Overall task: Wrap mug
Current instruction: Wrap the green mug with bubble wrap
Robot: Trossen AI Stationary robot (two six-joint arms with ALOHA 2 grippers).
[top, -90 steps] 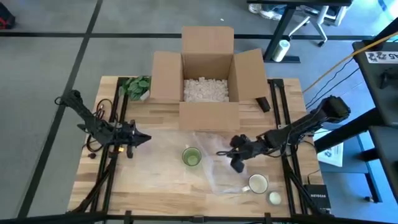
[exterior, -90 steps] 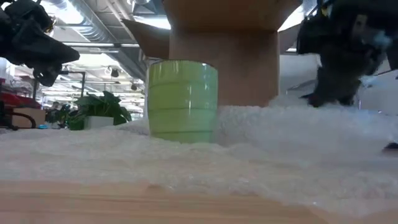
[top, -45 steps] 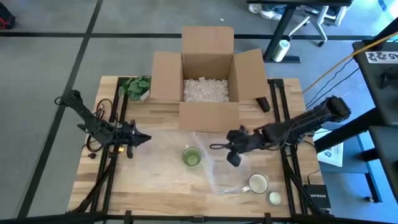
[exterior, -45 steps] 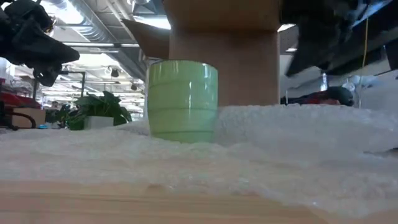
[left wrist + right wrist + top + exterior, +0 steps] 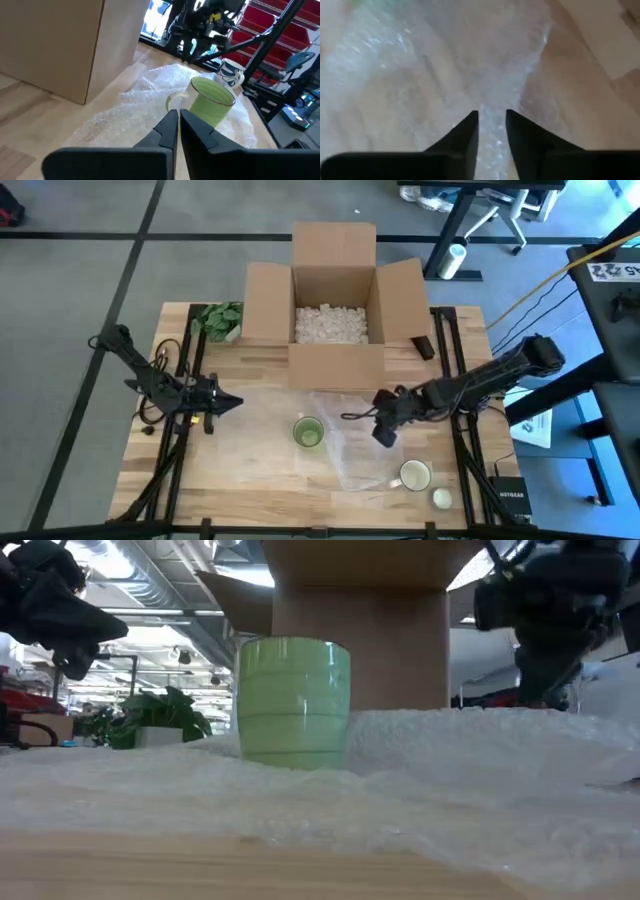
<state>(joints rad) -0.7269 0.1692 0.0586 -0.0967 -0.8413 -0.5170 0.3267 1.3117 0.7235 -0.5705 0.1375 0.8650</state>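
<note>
Right, the green mug stands upright at centre frame in the high view, sitting on the left part of the bubble wrap sheet, with nothing folded over it yet. Just to its right the right gripper hangs over the wrap; a few seconds ago it was at about the same spot, and it has shifted only slightly since. Its wrist view shows the fingers a little apart with a ridge of wrap running between them, though whether they've actually pinched it I can't tell. The sheet looks much as it did, so by my read this is repositioning for a grip on the edge, the wrapping itself not begun. Over at left of frame the left gripper waits, fingers together, unmoved. Beyond: the open cardboard box at upper centre, a white mug at lower right.
</note>
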